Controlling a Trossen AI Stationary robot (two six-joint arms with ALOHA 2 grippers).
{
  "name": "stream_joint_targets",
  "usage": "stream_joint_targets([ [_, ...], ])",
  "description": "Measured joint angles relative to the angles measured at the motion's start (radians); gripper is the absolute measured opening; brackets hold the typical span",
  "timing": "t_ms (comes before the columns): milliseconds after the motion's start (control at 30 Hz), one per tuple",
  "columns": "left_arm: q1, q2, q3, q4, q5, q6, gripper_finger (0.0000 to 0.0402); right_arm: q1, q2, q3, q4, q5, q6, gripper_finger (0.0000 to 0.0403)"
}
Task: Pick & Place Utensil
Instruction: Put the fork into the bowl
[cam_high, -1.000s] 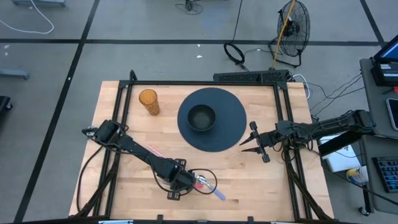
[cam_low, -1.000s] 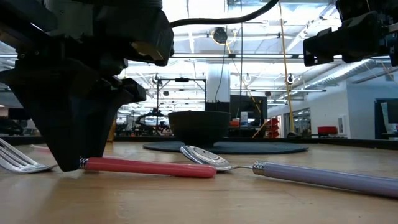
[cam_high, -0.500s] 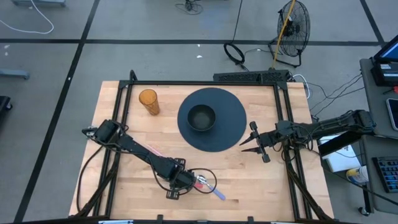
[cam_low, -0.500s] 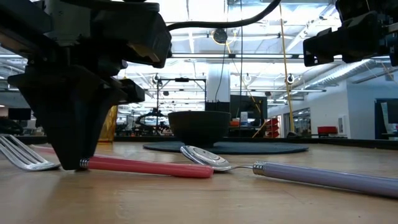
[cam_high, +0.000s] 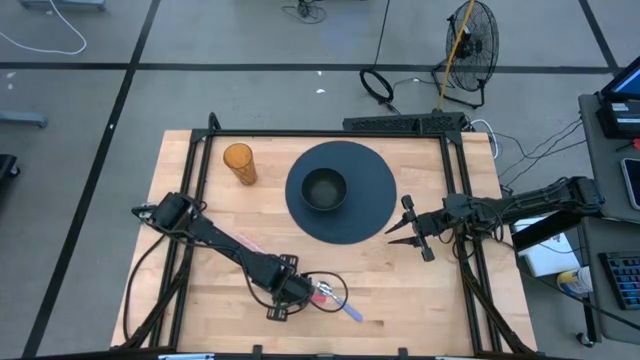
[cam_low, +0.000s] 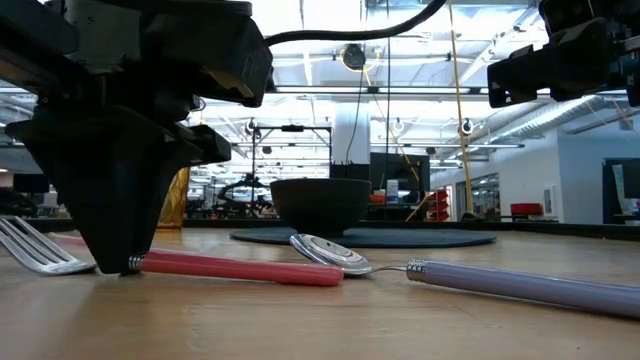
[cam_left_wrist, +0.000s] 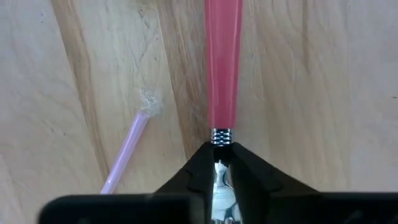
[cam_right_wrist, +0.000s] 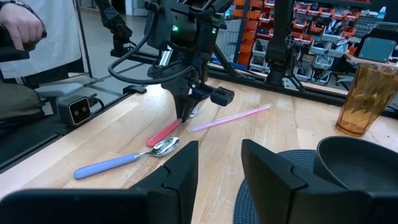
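A pink-handled fork (cam_low: 240, 267) lies flat on the wooden table near its front edge, tines (cam_low: 30, 250) toward the low view's left. My left gripper (cam_low: 128, 262) stands over it, pointing down and shut on it. Beside it lies a spoon (cam_low: 500, 282) with a lavender handle, its bowl (cam_low: 330, 252) close to the fork's handle end. My right gripper (cam_high: 408, 228) hovers open by the right edge of the dark round mat (cam_high: 375, 190), touching nothing. My left gripper pinches the fork's metal neck (cam_left_wrist: 219, 177) between its two fingers (cam_left_wrist: 199, 168), just behind the ringed end of the pink handle (cam_left_wrist: 222, 62). The fingers come from above, pointing down, across the fork. The fork lies flat on the table.
A dark bowl (cam_high: 324, 188) sits in the middle of the mat. An amber cup (cam_high: 239, 163) stands at the far left. A thin pink straw (cam_high: 250, 243) lies left of the fork. A person is at the table's front side.
My left gripper has shut on the fork's neck without leaving its place; its fingertips have drawn together to a point. The fork has shifted slightly on the table and still lies there.
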Motion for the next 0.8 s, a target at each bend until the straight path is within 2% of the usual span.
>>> stream_joint_targets([
  [167, -0.008, 0.0, -0.009, 0.051, -0.038, -0.014, 0.0129, 0.0, 0.0, 0.0, 0.0, 0.0, 0.0, 0.0116],
  [300, -0.012, -0.001, -0.035, 0.067, -0.04, -0.02, 0.015, 0.0, 0.0, 0.0, 0.0, 0.0, 0.0, 0.0116],
  [400, -0.011, -0.003, -0.053, 0.072, -0.045, -0.021, 0.0127, 0.0, 0.0, 0.0, 0.0, 0.0, 0.001, 0.0116],
  [633, -0.01, -0.005, -0.07, 0.098, -0.052, -0.019, 0.0019, 0.0, 0.0, 0.0, 0.0, 0.0, 0.001, 0.0116],
  [700, -0.01, -0.005, -0.07, 0.101, -0.057, -0.018, 0.0017, 0.0, 0.0, 0.0, 0.0, 0.0, 0.007, 0.0116],
  [800, -0.01, -0.005, -0.07, 0.1, -0.067, -0.018, 0.0039, 0.0, 0.0, 0.0, 0.0, 0.0, 0.008, 0.0116],
])
